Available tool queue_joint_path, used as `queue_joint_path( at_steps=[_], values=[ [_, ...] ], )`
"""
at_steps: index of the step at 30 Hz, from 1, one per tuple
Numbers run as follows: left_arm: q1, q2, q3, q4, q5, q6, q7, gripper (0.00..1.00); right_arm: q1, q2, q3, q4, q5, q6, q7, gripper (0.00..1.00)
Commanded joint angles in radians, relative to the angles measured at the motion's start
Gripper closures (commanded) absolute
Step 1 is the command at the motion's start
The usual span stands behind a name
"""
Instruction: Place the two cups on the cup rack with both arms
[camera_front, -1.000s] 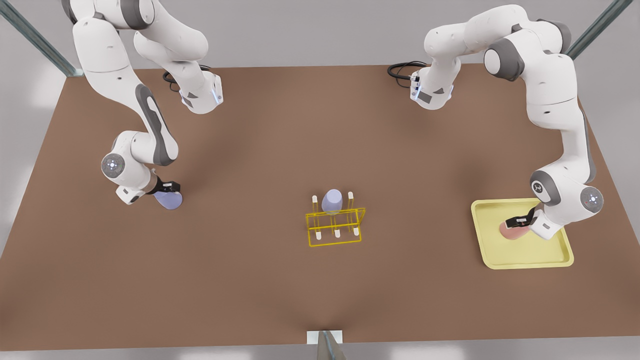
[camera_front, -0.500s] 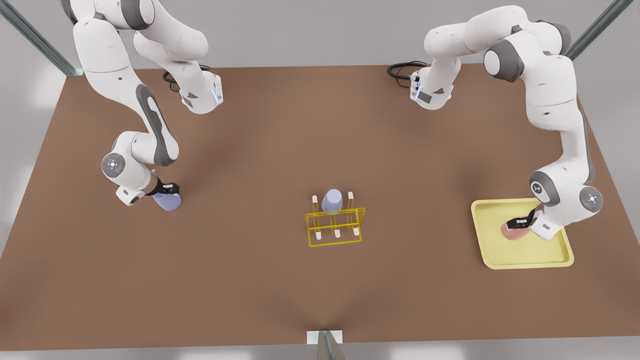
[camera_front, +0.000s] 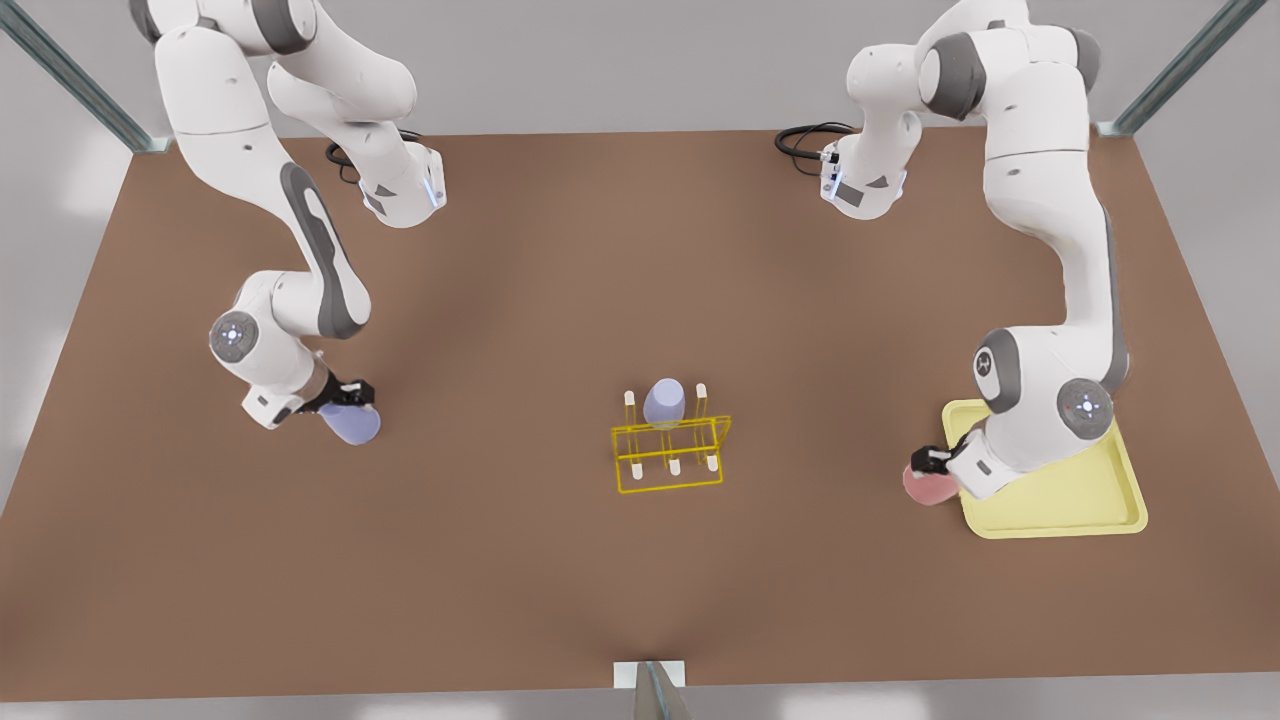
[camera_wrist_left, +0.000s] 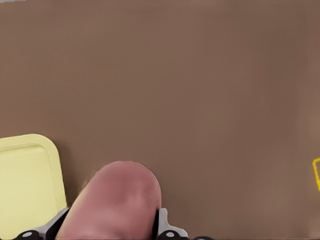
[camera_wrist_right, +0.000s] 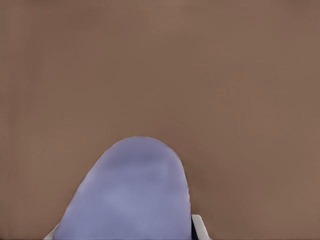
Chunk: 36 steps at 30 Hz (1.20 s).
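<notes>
Right gripper: on the front view's left; jaws clamped on the lavender cup; shifted a little toward the rack and lifted since a second ago.
Lavender cup: tilted, carried above the bench; in the right wrist view its body juts out past the jaws over bare brown surface; earlier set lower and nearer the front view's left edge.
Cup rack: yellow wire frame at mid-bench, unmoved; white-tipped pegs upright; well apart from both grippers.
Third cup: lavender, mouth down on a rear peg of the rack, same as before.
Pink cup: clamped in the left gripper's jaws; now just off the tray's edge on the side toward the rack, over bare bench; a second ago over the tray's inside. Seen also in the left wrist view.
Left gripper: on the front view's right, beside the tray corner; arm swung toward the rack since earlier.
Tray: pale yellow, flat, unmoved; corner seen in the left wrist view.
</notes>
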<state>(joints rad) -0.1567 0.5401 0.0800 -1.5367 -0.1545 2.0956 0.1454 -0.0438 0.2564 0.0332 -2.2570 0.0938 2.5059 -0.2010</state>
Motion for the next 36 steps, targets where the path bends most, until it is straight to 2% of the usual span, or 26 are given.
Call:
queue_joint_path(
  at_steps=[1, 3, 8, 11, 19, 25, 28, 32, 33, 36],
  values=[
    [-0.03, 0.003, -0.052, 0.053, 0.003, -0.143, -0.846, 0.16, 0.001, 0.003, 0.028, 0.039, 0.083, -0.062, -0.014, 0.16],
    [-0.035, 0.049, -0.091, 0.17, -0.005, -0.175, -1.0, 0.16, 0.062, 0.035, 0.03, 0.119, 0.173, -0.104, -0.014, 0.16],
    [-0.04, 0.193, -0.278, 0.417, -0.062, -0.167, -1.211, 0.16, 0.199, 0.142, 0.03, 0.303, 0.359, -0.104, -0.003, 0.17],
    [-0.122, 0.219, -0.287, 0.46, -0.062, -0.167, -1.232, 0.16, 0.291, 0.221, 0.028, 0.438, 0.484, -0.091, 0.002, 0.17],
    [-0.145, 0.267, -0.305, 0.474, -0.017, -0.154, -1.233, 0.16, 0.401, 0.446, 0.03, 0.801, 0.71, -0.09, 0.002, 0.17],
    [-0.153, 0.268, -0.307, 0.451, 0.004, -0.175, -1.236, 0.15, 0.4, 0.446, 0.042, 0.833, 0.762, -0.096, 0.0, 0.17],
    [-0.152, 0.273, -0.305, 0.444, 0.023, -0.169, -1.236, 0.15, 0.403, 0.437, 0.091, 0.837, 0.801, -0.091, 0.0, 0.18],
    [-0.155, 0.29, -0.305, 0.444, 0.027, -0.163, -1.236, 0.13, 0.429, 0.437, 0.113, 0.832, 0.833, -0.084, -0.006, 0.18],
    [-0.155, 0.29, -0.305, 0.444, 0.029, -0.164, -1.233, 0.0, 0.432, 0.439, 0.113, 0.832, 0.833, -0.078, -0.006, 0.18],
    [-0.153, 0.288, -0.305, 0.444, 0.038, -0.164, -1.231, 0.0, 0.447, 0.442, 0.113, 0.827, 0.833, -0.075, -0.006, 0.18]
  ],
)
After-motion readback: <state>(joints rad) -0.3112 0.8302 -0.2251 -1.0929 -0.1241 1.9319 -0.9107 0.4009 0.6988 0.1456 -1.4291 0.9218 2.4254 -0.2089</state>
